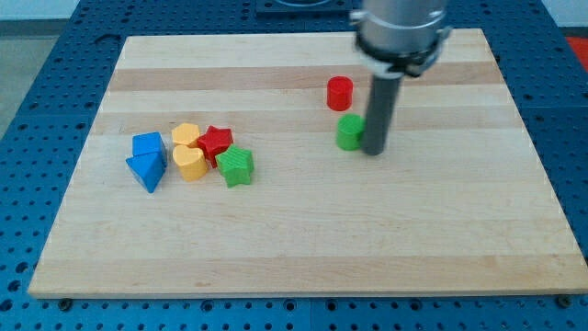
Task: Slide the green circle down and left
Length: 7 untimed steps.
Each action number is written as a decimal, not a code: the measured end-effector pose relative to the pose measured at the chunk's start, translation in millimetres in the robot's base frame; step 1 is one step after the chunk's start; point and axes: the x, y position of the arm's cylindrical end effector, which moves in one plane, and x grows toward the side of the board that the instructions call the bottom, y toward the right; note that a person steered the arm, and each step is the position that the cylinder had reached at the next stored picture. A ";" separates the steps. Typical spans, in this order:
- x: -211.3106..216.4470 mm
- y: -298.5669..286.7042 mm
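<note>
Camera view, my tip (373,152) touching green circle's (349,132) right edge, no jaws visible; bare board (303,239) down-left

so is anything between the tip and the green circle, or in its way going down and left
Nothing sits between them: my tip is right against the green circle on the view's right side. Down and left the nearby board is bare; the green star and its cluster lie farther left, off a steep diagonal.
</note>
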 end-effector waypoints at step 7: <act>1.6 -66.3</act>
